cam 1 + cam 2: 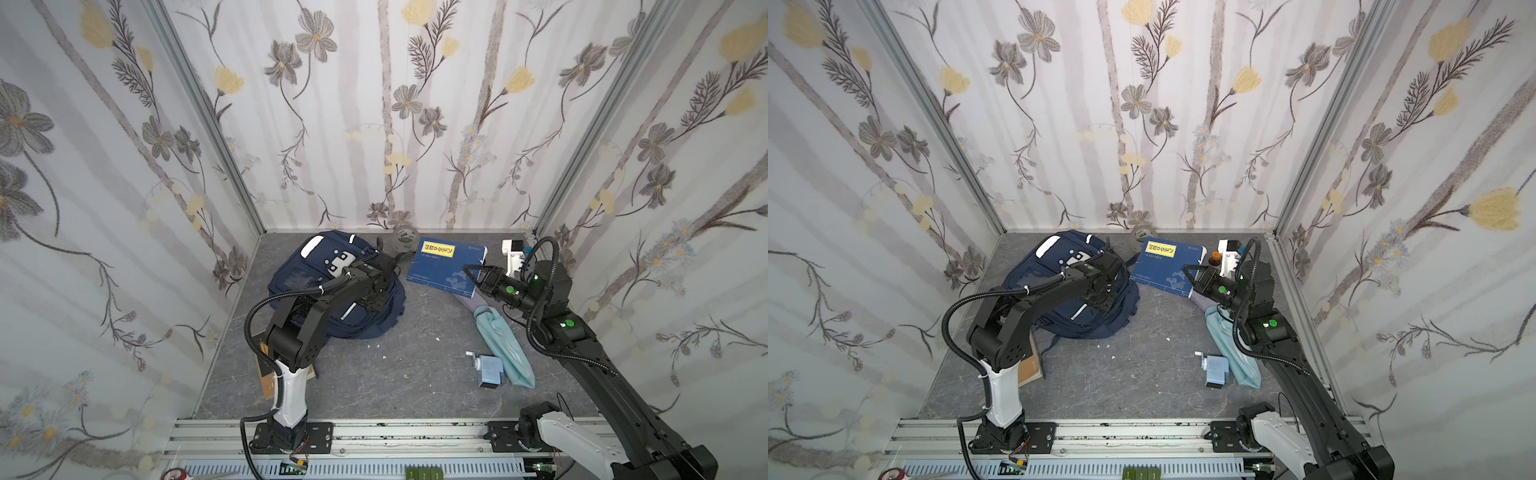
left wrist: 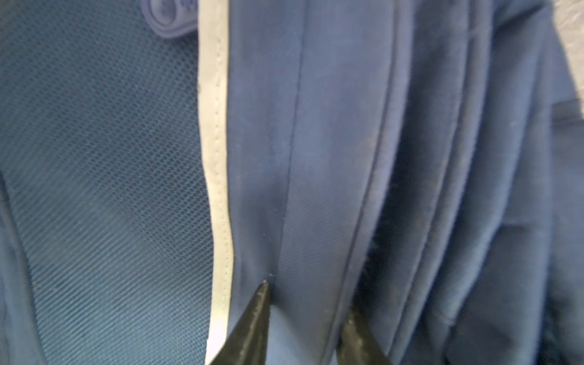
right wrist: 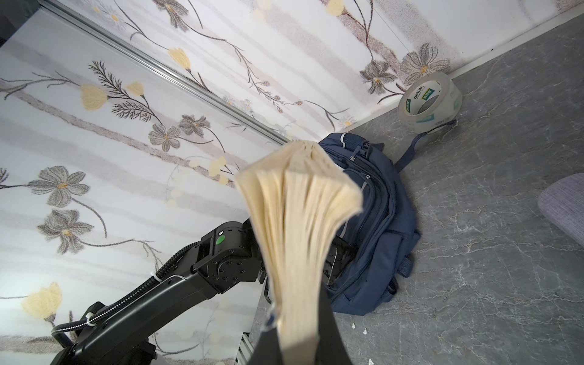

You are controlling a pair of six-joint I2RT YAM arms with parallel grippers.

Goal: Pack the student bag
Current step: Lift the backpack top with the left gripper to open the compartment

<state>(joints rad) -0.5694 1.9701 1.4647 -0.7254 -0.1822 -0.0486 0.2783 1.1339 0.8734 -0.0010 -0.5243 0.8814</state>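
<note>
While right end effector (image 1: 473, 277) clamps book (image 1: 440, 266), left end effector's (image 2: 307, 298) grip unclear — woven bag (image 1: 291, 286).

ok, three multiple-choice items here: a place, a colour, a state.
1. Where is the clear plastic tape roll? A) at the back, between the navy blue fabric backpack and the thick blue book; B) inside the backpack; C) on the front rail.
2. The rectangular label on the book's cover is: A) red; B) yellow; C) green.
3. The right claw is: A) open, empty; B) shut on the book; C) shut on the tape.
1A, seen in both top views; 2B, yellow, dark print; 3B, right wrist view shows pages in its grip.
</note>
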